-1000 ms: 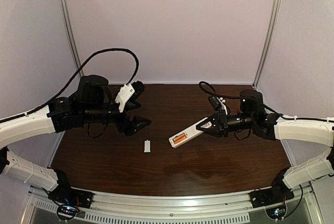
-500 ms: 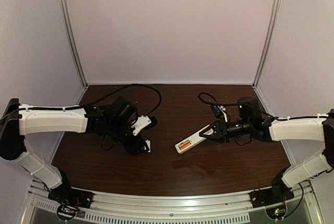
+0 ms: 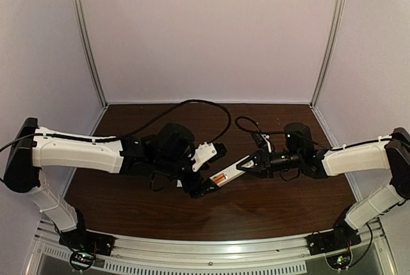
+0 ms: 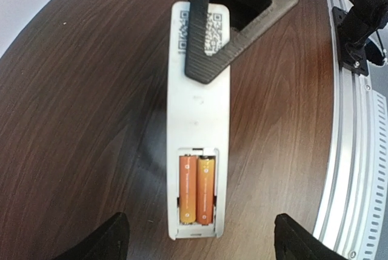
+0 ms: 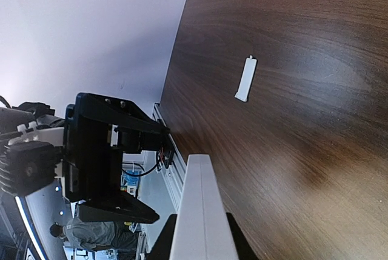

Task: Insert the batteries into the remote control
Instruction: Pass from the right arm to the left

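From above: one dark wood table (image 3: pixel 275 204) stands between pale lilac walls (image 3: pixel 205 31), with two metal posts (image 3: pixel 86 38) at the back corners. Two arms reach inward. The right gripper (image 3: pixel 246 165) is clamped on the remote (image 3: pixel 225 175), holding it over mid-table. The left gripper (image 3: pixel 218 168) is spread wide and grasps nothing, its jaws flanking the remote's free end.

Left wrist: the remote faces back-up with its bay uncovered. Two batteries (image 4: pixel 196 188) lie side by side inside. One rail (image 4: pixel 357 151) edges the table.

Right wrist: one white cover (image 5: pixel 245 79) lies flat on the table, well apart from the remote.
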Available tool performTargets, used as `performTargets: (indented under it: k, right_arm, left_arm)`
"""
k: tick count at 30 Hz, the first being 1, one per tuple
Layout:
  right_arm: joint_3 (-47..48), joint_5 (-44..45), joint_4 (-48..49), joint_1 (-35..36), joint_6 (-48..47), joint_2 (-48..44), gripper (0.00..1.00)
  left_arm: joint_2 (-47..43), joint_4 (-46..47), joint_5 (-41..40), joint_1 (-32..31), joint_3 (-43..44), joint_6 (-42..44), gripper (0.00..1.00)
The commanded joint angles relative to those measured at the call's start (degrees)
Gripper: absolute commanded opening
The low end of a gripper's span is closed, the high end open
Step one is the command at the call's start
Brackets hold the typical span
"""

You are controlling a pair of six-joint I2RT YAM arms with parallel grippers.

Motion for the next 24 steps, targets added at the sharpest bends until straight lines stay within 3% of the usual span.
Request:
performTargets:
  k: [1,13,20,24]
  right_arm:
    - [-0.1,0.9,5.2,1.2,2.4,0.3,0.0]
    - [-0.5,0.5,8.4,2.6,5.2,1.1,0.0]
    - [-0.3,0.9,9.8,3.1,6.0,2.6,0.0]
    - [-0.4,0.8,10.1,3.4,6.0,2.9,0.0]
  left_arm:
    - [3.5,2.9,-2.6,-0.9,2.9,-0.5,0.83]
    - [8.6,1.5,-7.2,-1.5,6.8,2.1,0.61]
    - [10.9,1.3,-8.5,-2.9,9.9,3.1,0.58]
    - [11.8,1.3,-8.7,-2.9,11.2,3.2,0.49]
